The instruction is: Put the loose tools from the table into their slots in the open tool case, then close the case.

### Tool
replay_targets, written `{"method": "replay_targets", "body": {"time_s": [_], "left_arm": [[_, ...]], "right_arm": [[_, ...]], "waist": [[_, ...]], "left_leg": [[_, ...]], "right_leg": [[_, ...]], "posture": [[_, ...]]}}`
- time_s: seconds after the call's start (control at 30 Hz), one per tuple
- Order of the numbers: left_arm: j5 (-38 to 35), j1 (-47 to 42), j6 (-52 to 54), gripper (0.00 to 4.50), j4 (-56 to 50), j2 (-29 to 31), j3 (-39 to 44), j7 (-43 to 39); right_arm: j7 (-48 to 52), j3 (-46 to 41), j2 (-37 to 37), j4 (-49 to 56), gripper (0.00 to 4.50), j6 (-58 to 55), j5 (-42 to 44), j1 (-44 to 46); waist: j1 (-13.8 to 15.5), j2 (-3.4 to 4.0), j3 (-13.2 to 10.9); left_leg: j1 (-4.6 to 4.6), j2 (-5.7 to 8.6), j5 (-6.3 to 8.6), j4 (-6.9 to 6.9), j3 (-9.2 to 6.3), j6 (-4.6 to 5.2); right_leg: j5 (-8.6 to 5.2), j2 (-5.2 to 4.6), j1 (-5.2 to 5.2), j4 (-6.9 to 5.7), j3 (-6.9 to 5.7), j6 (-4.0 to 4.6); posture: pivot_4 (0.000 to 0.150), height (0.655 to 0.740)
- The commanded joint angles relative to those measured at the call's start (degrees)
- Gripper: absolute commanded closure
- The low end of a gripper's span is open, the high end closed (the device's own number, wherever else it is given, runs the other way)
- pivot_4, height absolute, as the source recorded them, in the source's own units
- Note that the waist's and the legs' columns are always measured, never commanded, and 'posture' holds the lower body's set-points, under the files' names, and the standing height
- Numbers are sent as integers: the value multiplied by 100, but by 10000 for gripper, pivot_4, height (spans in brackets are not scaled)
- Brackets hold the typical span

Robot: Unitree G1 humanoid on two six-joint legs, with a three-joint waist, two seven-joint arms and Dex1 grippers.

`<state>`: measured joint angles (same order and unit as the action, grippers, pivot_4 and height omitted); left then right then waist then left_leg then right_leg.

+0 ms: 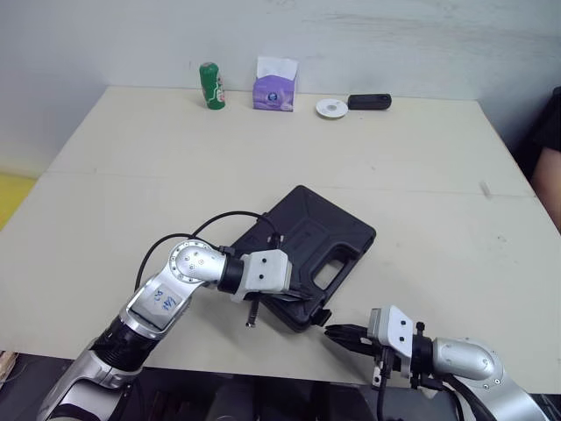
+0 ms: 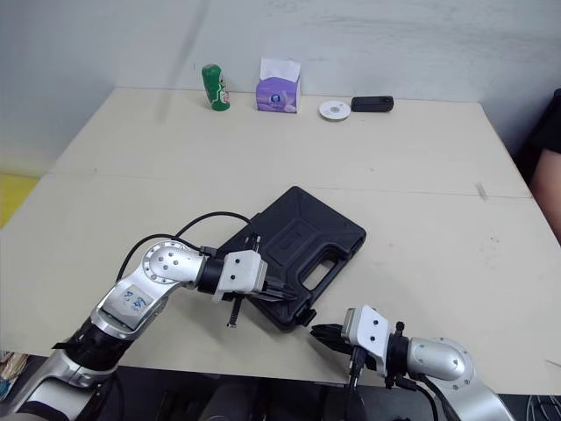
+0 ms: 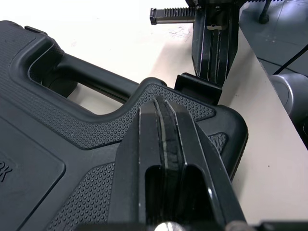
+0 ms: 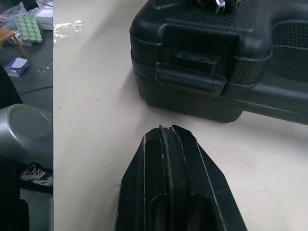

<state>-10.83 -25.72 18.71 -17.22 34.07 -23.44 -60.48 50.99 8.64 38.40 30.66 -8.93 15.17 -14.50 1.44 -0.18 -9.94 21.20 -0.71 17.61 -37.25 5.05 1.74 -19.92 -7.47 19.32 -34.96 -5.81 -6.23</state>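
Observation:
The black tool case [image 1: 308, 250] lies closed and skewed near the table's front edge, its handle [image 1: 331, 274] toward the front right. My left gripper [image 1: 302, 298] is shut, its tips pressing on the lid's near corner [image 3: 192, 108]. My right gripper [image 1: 337, 333] is shut too, resting on the table just in front of the case's front latch [image 4: 192, 77], a short gap away. I see no loose tools on the table.
Along the far edge stand a green can [image 1: 211, 85], a purple tissue box [image 1: 275, 85], a small white dish [image 1: 331, 108] and a black device [image 1: 369, 102]. A person's arm [image 1: 550, 167] shows at the right edge.

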Motion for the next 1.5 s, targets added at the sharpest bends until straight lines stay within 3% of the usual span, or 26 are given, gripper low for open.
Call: {"method": "replay_targets", "body": {"time_s": [0.03, 0.63, 1.5], "left_arm": [[523, 284, 298, 45000, 610, 199, -450, -18], [534, 327, 370, 45000, 558, 273, -530, -74], [612, 464, 466, 45000, 629, 417, -684, -56]], "right_arm": [[-58, -9, -21, 416, 44068, -33, 108, 35], [-43, 161, -181, 485, 44068, -599, 227, 952], [270, 52, -167, 177, 44068, -1249, 791, 1588]], "waist": [[0, -2, 1], [-93, -8, 8], [-159, -1, 20]], "left_leg": [[0, 0, 0, 1, 0, 0], [-3, -14, 2, 22, -5, 5], [-5, -19, 2, 32, -12, 3]], "right_leg": [[0, 0, 0, 0, 0, 0], [6, 7, 11, 2, -4, 26], [6, 7, 13, 5, -6, 37]], "posture": [[1500, 7400], [1500, 7400], [1500, 7400]]}}
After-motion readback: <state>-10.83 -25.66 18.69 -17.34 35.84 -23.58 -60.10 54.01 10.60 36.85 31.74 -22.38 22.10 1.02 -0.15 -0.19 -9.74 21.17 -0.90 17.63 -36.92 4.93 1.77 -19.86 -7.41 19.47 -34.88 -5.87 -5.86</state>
